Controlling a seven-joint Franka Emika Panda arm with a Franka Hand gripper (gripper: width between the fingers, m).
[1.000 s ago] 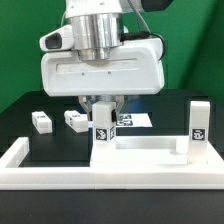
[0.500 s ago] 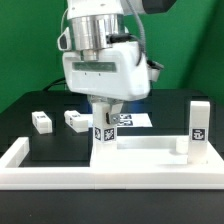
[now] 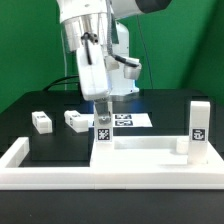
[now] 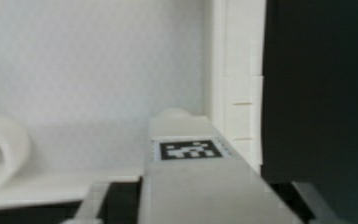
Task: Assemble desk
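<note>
Two legs (image 3: 41, 121) (image 3: 75, 119) loose on table (image 3: 55, 140) toward its back edge | claw (image 3: 102, 120) clamps third leg (image 3: 102, 133) upright at tabletop (image 3: 150, 147) corner | fourth leg (image 3: 199, 124) stands at tabletop's other end, seemingly fitted | about half left

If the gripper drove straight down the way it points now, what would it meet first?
The gripper is shut on the leg, so the leg comes first. That leg seems to stand upright on the tabletop panel, so pushing down would likely press it into the panel.

No readable text; only coded square tags (image 3: 199, 131) on each leg (image 3: 199, 108).
</note>
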